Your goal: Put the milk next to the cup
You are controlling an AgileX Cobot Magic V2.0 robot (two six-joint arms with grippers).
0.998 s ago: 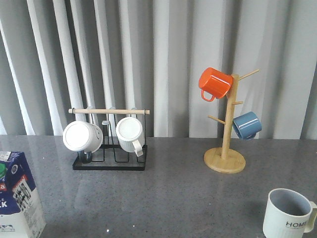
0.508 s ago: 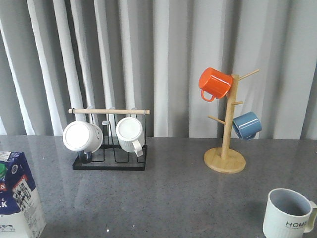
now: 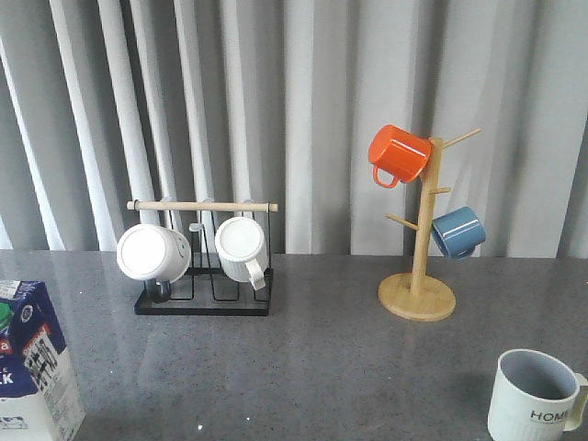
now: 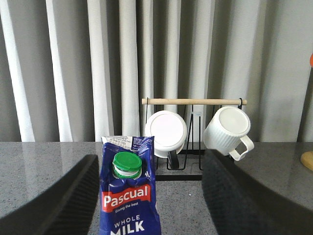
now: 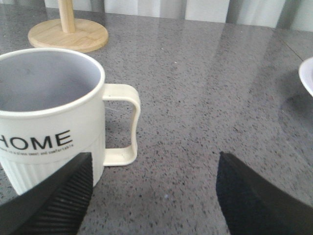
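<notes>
The milk (image 3: 32, 363), a blue-and-white carton with a green cap, stands at the table's near left corner. In the left wrist view the milk (image 4: 128, 193) stands upright between the wide-apart fingers of my open left gripper (image 4: 149, 186), nearer one finger and apart from both. The cup (image 3: 535, 397), a pale smooth mug printed "HOME", sits at the near right. In the right wrist view the cup (image 5: 49, 115) is just beside my open right gripper (image 5: 154, 183), whose fingers hold nothing. Neither gripper shows in the front view.
A black wire rack (image 3: 204, 303) with a wooden bar holds two white mugs (image 3: 152, 253) at the back left. A wooden mug tree (image 3: 418, 296) at the back right carries an orange mug (image 3: 399, 154) and a blue mug (image 3: 457, 231). A white rim (image 5: 307, 76) shows in the right wrist view.
</notes>
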